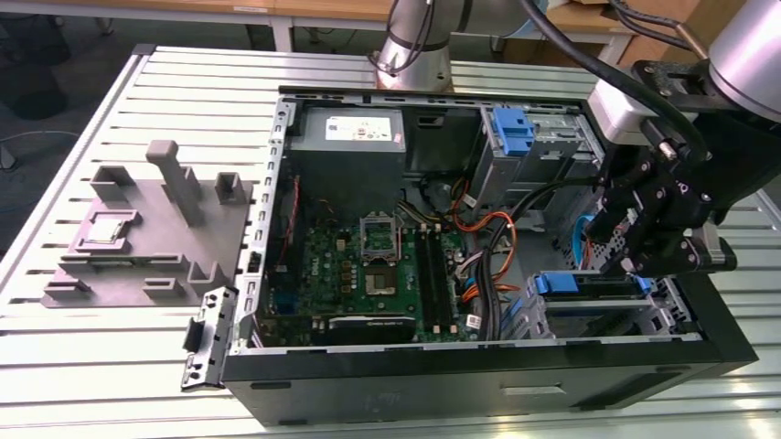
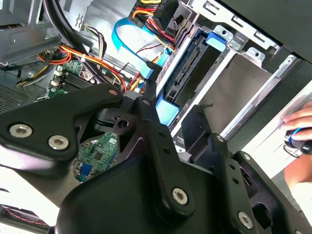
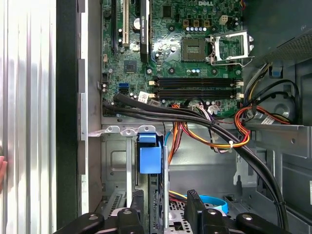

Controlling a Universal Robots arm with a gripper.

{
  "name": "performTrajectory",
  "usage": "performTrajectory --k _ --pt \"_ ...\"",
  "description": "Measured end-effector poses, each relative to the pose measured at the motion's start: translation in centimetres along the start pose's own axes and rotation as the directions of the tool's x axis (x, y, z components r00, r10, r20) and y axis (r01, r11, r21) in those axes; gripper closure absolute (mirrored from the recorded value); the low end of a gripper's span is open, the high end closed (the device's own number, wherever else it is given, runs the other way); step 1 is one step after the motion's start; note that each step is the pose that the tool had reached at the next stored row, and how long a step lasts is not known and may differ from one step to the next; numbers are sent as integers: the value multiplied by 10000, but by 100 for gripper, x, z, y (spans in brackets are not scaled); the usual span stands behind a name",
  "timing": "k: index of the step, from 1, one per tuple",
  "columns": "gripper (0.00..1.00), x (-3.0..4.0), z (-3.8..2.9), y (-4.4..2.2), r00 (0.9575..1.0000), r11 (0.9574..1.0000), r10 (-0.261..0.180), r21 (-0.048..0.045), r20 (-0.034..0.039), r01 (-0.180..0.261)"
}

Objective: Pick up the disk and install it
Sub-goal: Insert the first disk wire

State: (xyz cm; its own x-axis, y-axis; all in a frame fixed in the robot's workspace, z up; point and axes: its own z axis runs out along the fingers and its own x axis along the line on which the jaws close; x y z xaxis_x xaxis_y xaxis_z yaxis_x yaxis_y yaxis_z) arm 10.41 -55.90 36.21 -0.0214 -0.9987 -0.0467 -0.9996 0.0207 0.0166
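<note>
The arm (image 1: 747,44) bends over the open case (image 1: 488,380) from the exterior view's right, its wrist above the case wall. The hand (image 1: 623,267) points down into the drive cage (image 1: 598,322) in the near corner on that side.

The disk (image 1: 598,286) stands on edge inside the cage, and its blue rail tab shows at the top. In the first wrist view the hand (image 3: 165,197) is open. Its two black fingers (image 3: 138,199) stand apart on either side of the disk (image 3: 149,158), with a gap on at least one side. The second wrist view shows the same straddle: one slim finger is just beside the blue tab, the other is past the far face of the disk (image 2: 187,68), and the hand (image 2: 174,90) is low over the cage. I cannot tell whether either finger touches the rails.

The motherboard (image 1: 366,265) lies well apart from the hand, across bundled cables (image 3: 209,141). The case rests on a slatted tabletop (image 1: 123,366) (a grey fixture (image 1: 141,229) sits beside it, on the exterior view's left).
</note>
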Motion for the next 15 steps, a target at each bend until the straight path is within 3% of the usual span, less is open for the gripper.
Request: performTrajectory --k 15 --pt "52 -5 -61 2 10000 10000 0 0 1 0"
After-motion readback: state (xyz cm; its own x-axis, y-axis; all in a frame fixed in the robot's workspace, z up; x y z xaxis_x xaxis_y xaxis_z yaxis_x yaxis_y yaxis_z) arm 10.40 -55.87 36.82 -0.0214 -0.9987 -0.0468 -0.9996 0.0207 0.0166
